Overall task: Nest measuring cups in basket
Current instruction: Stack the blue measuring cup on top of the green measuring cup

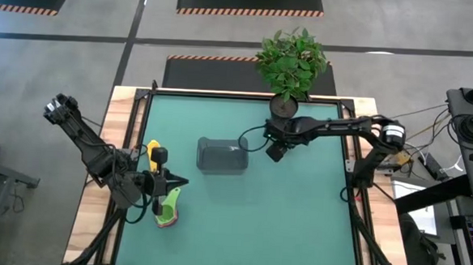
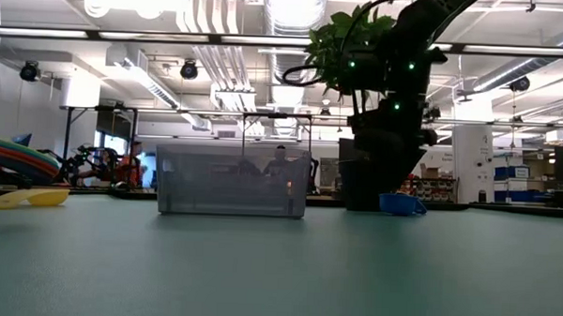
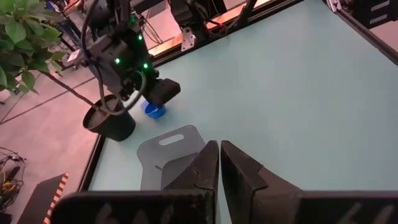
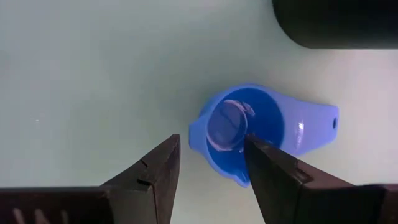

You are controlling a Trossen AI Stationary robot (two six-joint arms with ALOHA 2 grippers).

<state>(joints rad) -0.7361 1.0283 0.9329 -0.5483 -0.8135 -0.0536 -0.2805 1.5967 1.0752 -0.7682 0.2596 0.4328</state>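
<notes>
Blue measuring cup (image 4: 261, 134) sat on the green mat (image 1: 296, 225), just beside the black plant pot (image 1: 284, 107) | your right gripper (image 4: 211, 165) hung over it, fingers spread, one fingertip across its rim | grey basket (image 1: 221, 156) mid-table, apart from it | your left gripper (image 3: 219, 163) pressed together near yellow cup (image 1: 152, 148)

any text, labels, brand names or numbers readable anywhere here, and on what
None can be read.
Blue measuring cup: a round mark inside its bowl, nothing legible.
Basket: no label shows.
Plant pot: plain.
Shelves and boxes in the room behind the table: too small and blurred to read.
</notes>
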